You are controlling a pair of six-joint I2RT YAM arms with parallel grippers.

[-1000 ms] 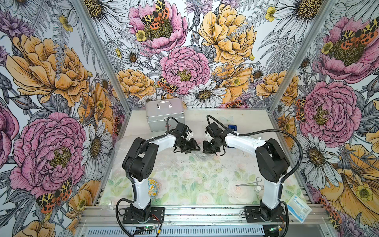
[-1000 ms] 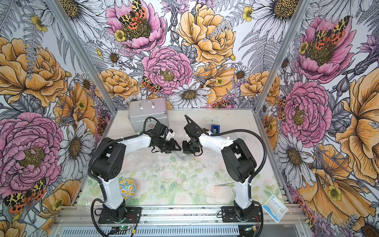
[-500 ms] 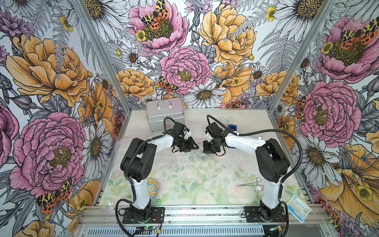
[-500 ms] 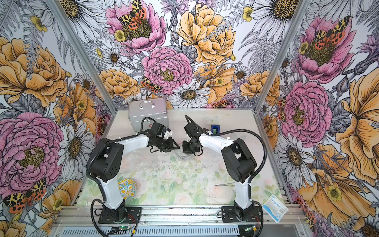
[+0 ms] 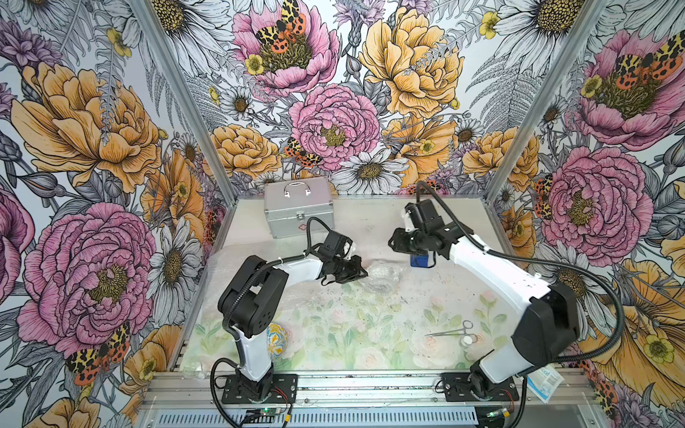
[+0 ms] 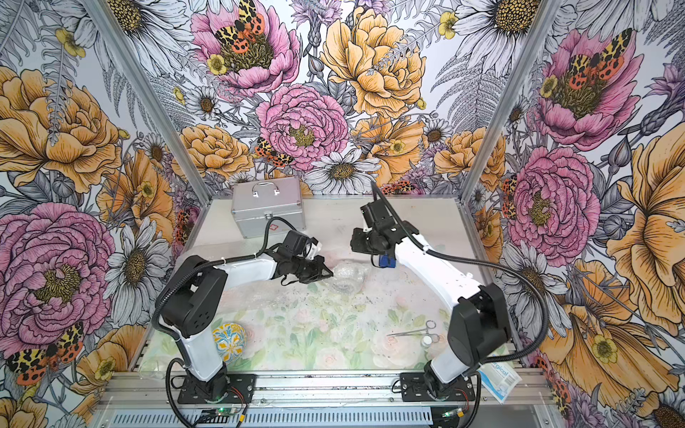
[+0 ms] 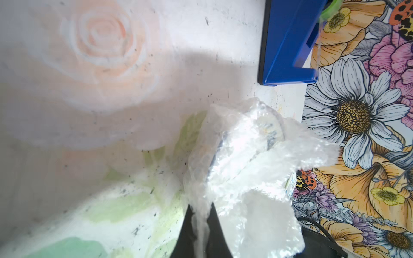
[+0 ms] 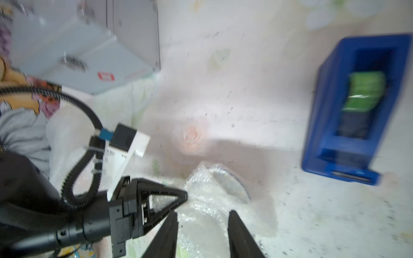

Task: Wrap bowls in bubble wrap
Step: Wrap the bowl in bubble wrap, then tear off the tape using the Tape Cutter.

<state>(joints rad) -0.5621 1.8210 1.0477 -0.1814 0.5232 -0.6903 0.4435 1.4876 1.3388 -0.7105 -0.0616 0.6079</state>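
One bowl lies bundled in crumpled bubble wrap [image 5: 381,274] [image 6: 346,276] at mid-table. Its rim shows through the plastic in the left wrist view [image 7: 245,143] and in the right wrist view [image 8: 223,185]. My left gripper [image 5: 361,272] [image 6: 328,274] [image 7: 201,223] is shut on a fold of that wrap at the bundle's left side. My right gripper [image 5: 393,242] [image 6: 354,244] [image 8: 202,214] hangs open just behind and above the bundle, holding nothing. A second, bare bowl [image 5: 277,341] [image 6: 230,341] sits at the front left, partly hidden by the left arm. Another sheet of bubble wrap [image 5: 230,266] lies flat under that arm.
A blue tape dispenser [image 5: 420,259] [image 6: 385,261] [image 7: 288,44] [image 8: 357,107] stands right of the bundle, under the right wrist. A silver case [image 5: 298,205] [image 6: 268,207] [image 8: 78,44] is at the back left. Metal forceps [image 5: 450,329] [image 6: 415,329] lie at the front right.
The left gripper has closed on the wrap at the bundle's edge. The right gripper has opened, let go of the wrap and drawn back and up from it.
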